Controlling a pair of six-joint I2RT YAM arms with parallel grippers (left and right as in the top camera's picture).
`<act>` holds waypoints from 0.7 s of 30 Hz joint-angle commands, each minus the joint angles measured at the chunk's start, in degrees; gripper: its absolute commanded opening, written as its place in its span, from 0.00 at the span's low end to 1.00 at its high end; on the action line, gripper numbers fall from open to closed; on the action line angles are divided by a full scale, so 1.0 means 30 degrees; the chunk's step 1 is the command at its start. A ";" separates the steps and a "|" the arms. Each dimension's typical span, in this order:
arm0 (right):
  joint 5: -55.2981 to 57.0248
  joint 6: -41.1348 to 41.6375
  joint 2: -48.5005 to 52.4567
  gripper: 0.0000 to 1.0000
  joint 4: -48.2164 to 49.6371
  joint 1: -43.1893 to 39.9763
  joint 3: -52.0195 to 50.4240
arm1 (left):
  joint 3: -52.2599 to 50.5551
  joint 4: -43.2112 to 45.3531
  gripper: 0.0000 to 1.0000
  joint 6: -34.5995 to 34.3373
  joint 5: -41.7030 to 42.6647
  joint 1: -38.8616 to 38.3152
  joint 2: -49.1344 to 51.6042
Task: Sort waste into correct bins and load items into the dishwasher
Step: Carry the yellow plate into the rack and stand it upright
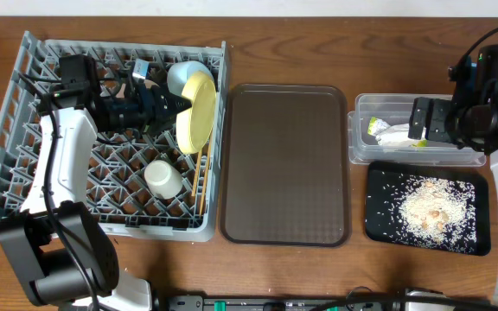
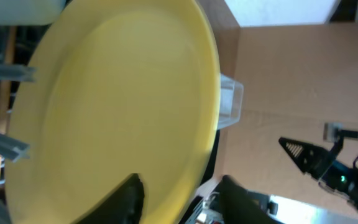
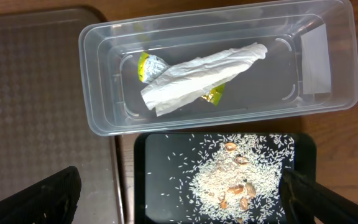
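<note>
Upper right of the grey rack [image 1: 145, 231], yellow-green plate [image 1: 199, 108] stands on edge, long axis up-down the frame. Left gripper [image 1: 173, 104] sits just left, jaws astride its rim; slack; opening or not, cannot tell. Far right, right gripper [image 3: 179, 186] is wide and empty.

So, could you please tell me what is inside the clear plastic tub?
In the clear tub, a crumpled white napkin lies across a green-and-yellow wrapper. The napkin covers most of the wrapper.
</note>
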 commanded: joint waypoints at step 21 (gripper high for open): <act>0.0000 0.0240 0.0022 0.99 0.0000 -0.0189 0.0044 | 0.0750 0.2492 0.83 -0.3570 -1.4185 -0.2178 -0.6929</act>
